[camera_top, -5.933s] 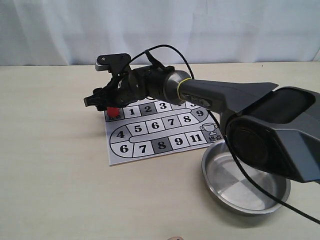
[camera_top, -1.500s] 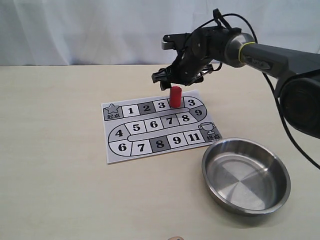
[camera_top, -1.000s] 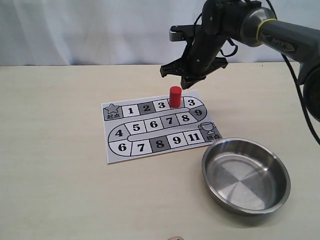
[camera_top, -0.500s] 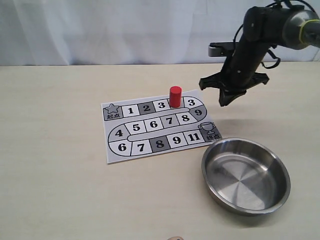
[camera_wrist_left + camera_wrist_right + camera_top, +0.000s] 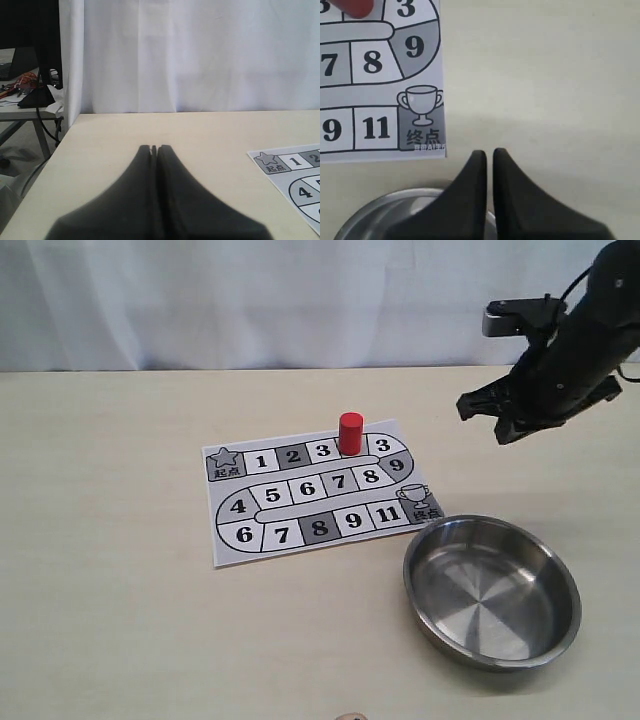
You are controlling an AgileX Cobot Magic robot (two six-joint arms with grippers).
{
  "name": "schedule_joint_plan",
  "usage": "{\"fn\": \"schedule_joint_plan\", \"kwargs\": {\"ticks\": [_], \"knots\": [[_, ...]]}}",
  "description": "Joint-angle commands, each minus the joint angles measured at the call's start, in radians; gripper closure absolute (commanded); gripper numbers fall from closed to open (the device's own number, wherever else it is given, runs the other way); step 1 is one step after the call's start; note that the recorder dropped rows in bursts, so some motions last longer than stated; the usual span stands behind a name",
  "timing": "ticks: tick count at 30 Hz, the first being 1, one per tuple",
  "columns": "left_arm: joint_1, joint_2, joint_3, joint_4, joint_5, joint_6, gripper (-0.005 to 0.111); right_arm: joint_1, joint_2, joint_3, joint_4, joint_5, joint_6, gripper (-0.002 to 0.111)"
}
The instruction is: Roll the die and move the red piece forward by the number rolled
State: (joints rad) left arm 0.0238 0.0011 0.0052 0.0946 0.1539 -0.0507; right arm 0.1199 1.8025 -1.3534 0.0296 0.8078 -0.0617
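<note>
the left gripper (image 5: 154, 150) shows in the left wrist view only: its black fingers are pressed together with nothing between them, above the pale beige tabletop (image 5: 110, 620) and off the star-marked corner of the white printed paper game board with numbered squares (image 5: 300, 502). we find the board lying flat at centre. the small red cylinder piece (image 5: 350, 433) stands upright on a top-row square between the two squares marked 3, clear of both grippers; the number under it is hidden. right of the board sits the round stainless-steel bowl (image 5: 410, 575), its rim just beside the board's trophy corner; we cannot tell whether they touch. farthest right, the right gripper (image 5: 507, 433) hangs above bare tabletop, well apart from the piece. its black fingers are drawn almost together, a thin slit between them, pinching nothing.
</note>
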Motion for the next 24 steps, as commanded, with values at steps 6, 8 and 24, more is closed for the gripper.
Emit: {"fn": "schedule_joint_plan", "kwargs": {"ticks": [6, 8, 24], "knots": [[0.0, -0.001, -0.005, -0.002, -0.011, -0.002, 0.107, -0.003, -0.335, 0.241, -0.016, -0.058, 0.062, 0.104], [0.0, -0.001, -0.005, -0.002, -0.011, -0.002, 0.107, -0.003, -0.414, 0.279, -0.016, -0.065, 0.062, 0.104], [0.0, -0.001, -0.005, -0.002, -0.011, -0.002, 0.107, -0.003, -1.024, 0.461, -0.052, -0.08, 0.062, 0.104]]}}
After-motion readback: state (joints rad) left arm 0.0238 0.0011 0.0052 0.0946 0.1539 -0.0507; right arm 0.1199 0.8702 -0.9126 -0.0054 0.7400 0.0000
